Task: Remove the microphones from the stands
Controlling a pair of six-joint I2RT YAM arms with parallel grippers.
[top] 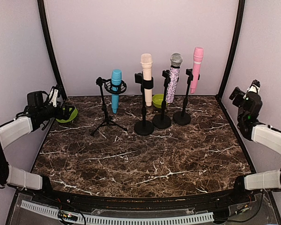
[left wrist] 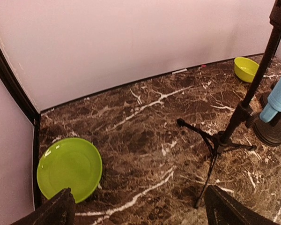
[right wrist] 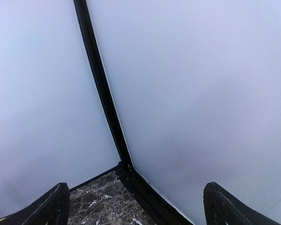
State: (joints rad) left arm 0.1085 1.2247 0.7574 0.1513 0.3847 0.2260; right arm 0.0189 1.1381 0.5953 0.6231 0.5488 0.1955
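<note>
Nothing was done yet — all four microphones point(top: 146, 77) stood in their stands point(top: 144, 125) along the table's point(top: 131, 168) far edge. The left gripper point(left wrist: 140, 202) and right gripper point(right wrist: 136, 194) hung wide open and empty at the left and right edges, well apart from them.

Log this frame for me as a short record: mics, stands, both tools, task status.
microphones: blue microphone, cream microphone, glittery microphone, pink microphone, left to right, all clipped in stands
stands: tripod stand under the blue one; round-base stands under the rest
left tool: open, empty, near the green plate
right tool: open, empty, aimed at the corner post
extras: green bowl behind the stands
task status: no microphone removed yet
</note>
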